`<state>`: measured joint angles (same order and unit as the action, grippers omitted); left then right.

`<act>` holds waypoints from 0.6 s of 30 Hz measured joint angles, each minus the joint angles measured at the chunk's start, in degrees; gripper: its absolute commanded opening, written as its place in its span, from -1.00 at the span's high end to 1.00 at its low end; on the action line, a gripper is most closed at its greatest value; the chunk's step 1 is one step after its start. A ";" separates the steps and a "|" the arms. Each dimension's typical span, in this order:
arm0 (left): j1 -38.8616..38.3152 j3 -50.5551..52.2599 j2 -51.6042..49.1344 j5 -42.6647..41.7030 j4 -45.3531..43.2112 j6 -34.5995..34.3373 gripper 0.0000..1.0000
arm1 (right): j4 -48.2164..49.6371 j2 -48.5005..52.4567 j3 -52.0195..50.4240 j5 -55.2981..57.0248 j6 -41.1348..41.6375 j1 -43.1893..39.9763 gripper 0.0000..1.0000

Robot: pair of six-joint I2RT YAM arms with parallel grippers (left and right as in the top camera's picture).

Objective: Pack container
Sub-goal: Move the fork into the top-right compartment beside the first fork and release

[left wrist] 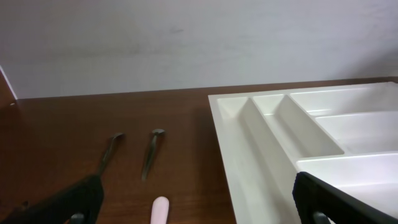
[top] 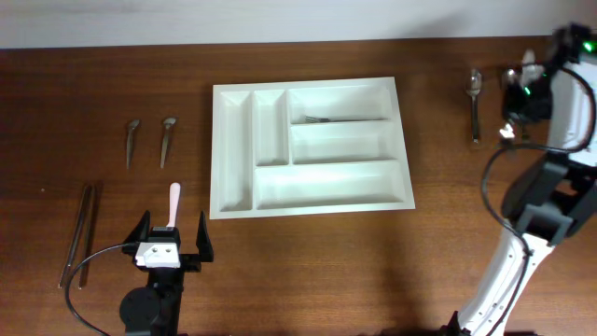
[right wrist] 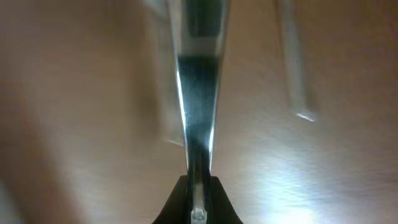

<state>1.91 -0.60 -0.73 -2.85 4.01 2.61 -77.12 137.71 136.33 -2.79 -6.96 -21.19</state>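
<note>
Overhead, we saw the left pincer [top: 173, 227] spread wide well above the dark wooden table [top: 448, 243], pinching nothing. A pink-handled utensil [top: 173, 201] lay flat between its black fingers and a little ahead of them, rounded pink end pointing away from the arm. To its left a pair of thin sticks [top: 79, 233] lay side by side. Farther ahead were two small metal spoons [top: 131, 140] [top: 168, 140], bowls away from the robot.

To the right of that pincer, at mid-table, sat the container [top: 235, 149]. It was a white, smooth, slightly glossy plastic cutlery tray, rectangular with rounded inner corners. Its long axis ran left to right across the table. Two narrow compartments at its left end ran away from the robot, and three long ones ran crosswise, stacked near to far. In the farthest long compartment a metal fork [top: 345, 119] lay along the length, tines toward the left. We saw nothing in the other compartments.

In the right wrist view the right pincer [right wrist: 199, 190] was pressed together, its dark tips pinching a slim, shiny metal handle [right wrist: 199, 93] that ran straight out from them. The wood behind it was blurred, and we could not tell what kind of cutlery it was. Overhead, that arm stood over the far right of the table, well apart from the container, with another spoon [top: 474, 93] lying just beside it.
</note>
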 measured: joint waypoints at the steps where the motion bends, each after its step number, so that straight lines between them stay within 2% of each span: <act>1: 0.00 0.00 0.00 0.00 0.00 0.00 -0.99 | 0.04 0.00 1.27 -1.40 2.45 1.09 0.92; 8: 0.00 0.00 0.00 0.00 0.00 0.00 -0.98 | 4.22 0.00 4.63 -10.38 24.28 11.17 0.92; 18: 0.00 0.00 0.00 0.00 0.00 0.00 -0.98 | 10.82 0.00 4.68 -11.85 53.70 25.90 0.92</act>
<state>1.91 -0.60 -0.73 -2.85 4.01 2.61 -66.30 137.71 141.01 -14.63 46.74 4.71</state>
